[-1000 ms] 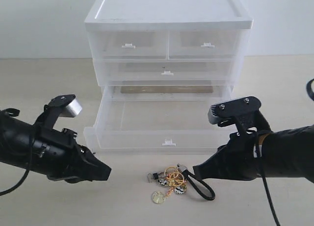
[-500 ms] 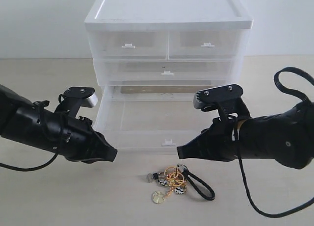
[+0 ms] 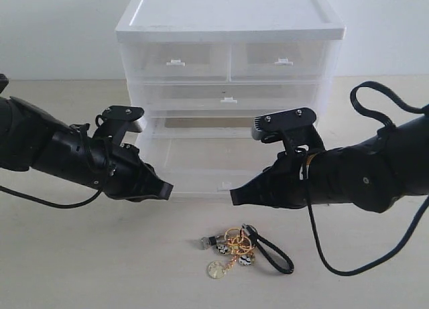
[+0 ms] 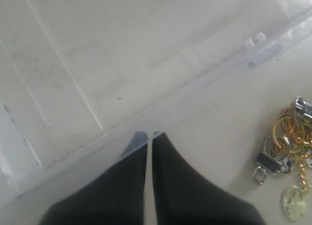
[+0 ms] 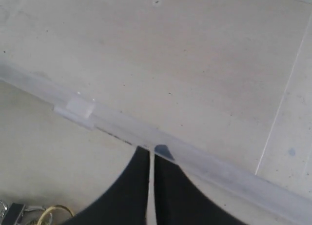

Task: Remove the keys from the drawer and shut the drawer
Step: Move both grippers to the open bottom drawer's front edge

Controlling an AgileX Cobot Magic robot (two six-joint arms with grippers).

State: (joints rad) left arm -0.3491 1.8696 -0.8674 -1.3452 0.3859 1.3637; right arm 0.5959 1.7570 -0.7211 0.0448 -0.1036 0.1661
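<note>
Closed left pincer [image 3: 166, 188] and closed right pincer [image 3: 236, 196] at drawer [image 3: 201, 163] front, 9 and 3 o'clock of tab [image 5: 78, 108]; likely light, slick, so push evenly.

A pale beige, matte worktop [image 3: 60, 255] fills the lower two-thirds of the exterior view. Behind it, a plain white wall [image 3: 53, 27] runs across the top of the frame, meeting the worktop in a straight line. A translucent white plastic cabinet [image 3: 228, 14] stands at upper centre. The light is soft and even, and shadows are faint.
</note>
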